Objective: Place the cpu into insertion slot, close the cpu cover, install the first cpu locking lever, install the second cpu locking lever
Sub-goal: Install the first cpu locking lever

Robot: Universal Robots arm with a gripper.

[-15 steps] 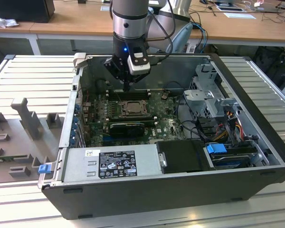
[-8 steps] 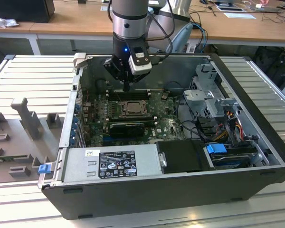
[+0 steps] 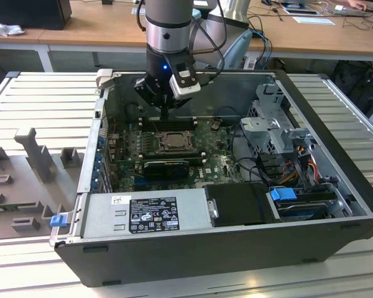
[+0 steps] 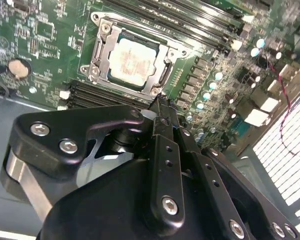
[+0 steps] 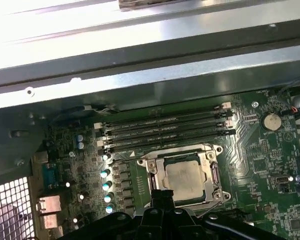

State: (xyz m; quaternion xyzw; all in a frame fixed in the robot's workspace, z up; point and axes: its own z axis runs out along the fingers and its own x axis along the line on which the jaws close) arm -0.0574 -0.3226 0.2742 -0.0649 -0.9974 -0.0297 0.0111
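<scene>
The cpu (image 4: 135, 57) is a pale silvery square lying flat inside the insertion slot (image 4: 96, 47) on the green motherboard, also seen in the first wrist view as the cpu (image 5: 184, 177) and in the exterior view as the cpu (image 3: 173, 141). The cpu cover (image 4: 166, 74), a grey metal frame with a square window, lies flat around it. My gripper (image 4: 160, 102) hangs just above the board at one corner of the socket, over the memory slots, shut with nothing in it. In the exterior view the gripper (image 3: 165, 115) points straight down behind the socket.
Long black memory slots (image 5: 165, 132) run beside the socket. A black card (image 3: 166, 166) sits in front of it, then the power supply (image 3: 143, 211). A drive cage (image 3: 273, 130) and cables fill the exterior view's right. The case walls (image 3: 236, 87) ring the board.
</scene>
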